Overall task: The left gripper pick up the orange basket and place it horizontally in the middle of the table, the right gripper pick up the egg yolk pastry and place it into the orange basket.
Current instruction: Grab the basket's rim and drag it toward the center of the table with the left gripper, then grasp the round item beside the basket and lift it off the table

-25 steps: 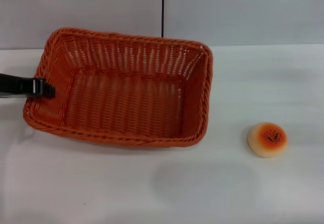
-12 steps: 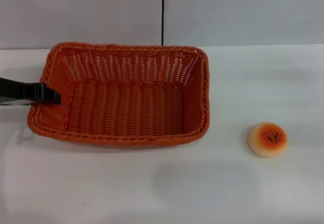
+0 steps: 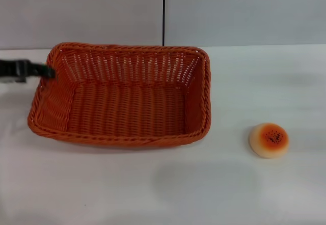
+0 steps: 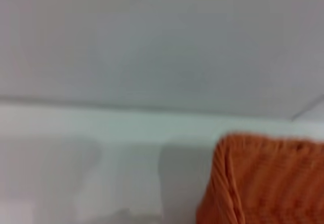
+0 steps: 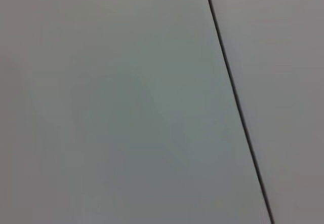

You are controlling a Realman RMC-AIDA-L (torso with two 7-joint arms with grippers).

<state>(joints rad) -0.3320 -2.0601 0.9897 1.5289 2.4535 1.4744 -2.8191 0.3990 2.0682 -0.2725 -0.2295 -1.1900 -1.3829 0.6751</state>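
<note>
The orange basket (image 3: 122, 139) lies flat and lengthwise on the white table (image 3: 204, 189), left of centre, with nothing inside it. My left gripper (image 3: 47, 72) reaches in from the left edge of the head view, its tip at the basket's far left corner, over the rim. A corner of the basket (image 4: 263, 183) also shows in the left wrist view. The egg yolk pastry (image 3: 269, 140) sits alone on the table to the right of the basket, a clear gap between them. My right gripper is out of view; its wrist camera shows only a grey wall.
A grey wall with a dark vertical seam (image 3: 164, 11) stands behind the table. Bare tabletop stretches in front of the basket and around the pastry.
The basket went from tilted and skewed to flat and square on the table. My left gripper left the middle of the left rim and moved toward the far left corner.
</note>
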